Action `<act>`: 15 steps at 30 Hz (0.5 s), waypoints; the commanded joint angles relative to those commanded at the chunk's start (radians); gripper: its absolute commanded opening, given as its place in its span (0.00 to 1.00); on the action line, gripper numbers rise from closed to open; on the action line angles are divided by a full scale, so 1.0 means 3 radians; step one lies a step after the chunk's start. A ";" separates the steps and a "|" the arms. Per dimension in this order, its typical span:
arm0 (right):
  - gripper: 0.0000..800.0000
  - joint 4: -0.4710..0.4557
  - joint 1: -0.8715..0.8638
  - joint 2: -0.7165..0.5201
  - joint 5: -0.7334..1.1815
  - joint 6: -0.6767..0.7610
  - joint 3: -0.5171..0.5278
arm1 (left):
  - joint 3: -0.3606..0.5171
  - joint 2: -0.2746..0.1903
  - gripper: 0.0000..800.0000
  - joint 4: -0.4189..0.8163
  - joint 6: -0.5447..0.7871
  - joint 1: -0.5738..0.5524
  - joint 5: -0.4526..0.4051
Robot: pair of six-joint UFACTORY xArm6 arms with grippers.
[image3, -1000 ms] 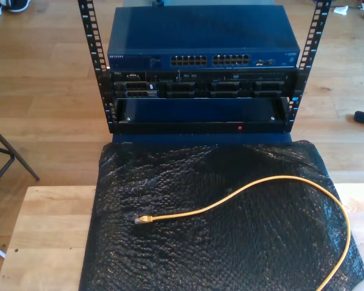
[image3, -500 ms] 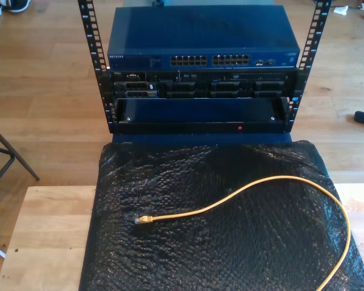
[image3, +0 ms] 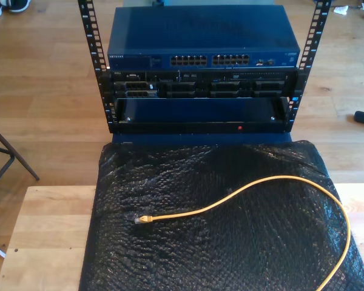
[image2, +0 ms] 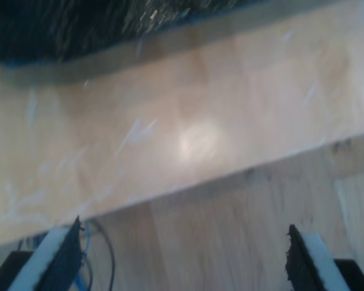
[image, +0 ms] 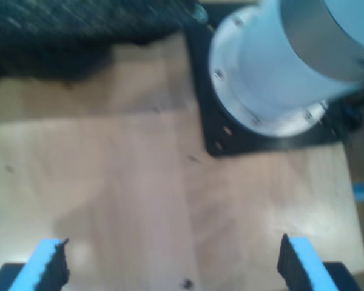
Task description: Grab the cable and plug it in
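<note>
1. The yellow network cable (image3: 273, 185) lies loose on a crinkled black bubble-wrap sheet (image3: 188, 254), arcing from the exterior view's lower right over to its small clear-yellow plug (image3: 144, 219) at centre left.
2. Beyond the sheet stands a black perforated rack (image3: 96, 54) holding a dark blue network switch (image3: 200, 36) with two rows of ports.
3. My first gripper (image: 170, 267) hangs spread wide over smooth pale wood (image: 109, 182), ribbed black pads on blue fingers (image: 45, 260), beside a white cylindrical arm base (image: 279, 66) on a black plate.
4. My second gripper (image2: 182, 254) is likewise wide apart, holding nothing, above a glossy tabletop edge (image2: 188, 145).
</note>
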 joint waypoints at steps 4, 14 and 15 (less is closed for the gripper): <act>0.99 0.0036 0.0240 0.0077 0.0000 0.0199 -0.0077 | -0.0010 0.0015 1.00 -0.0153 -0.0138 -0.0097 -0.0005; 0.99 0.0077 0.1171 0.0102 -0.0102 0.0808 -0.0092 | 0.0031 0.0036 1.00 -0.0496 -0.0557 -0.0430 -0.0066; 0.99 0.0077 0.1289 0.0097 -0.0174 0.0905 -0.0097 | 0.0031 0.0036 1.00 -0.0532 -0.0583 -0.0435 -0.0082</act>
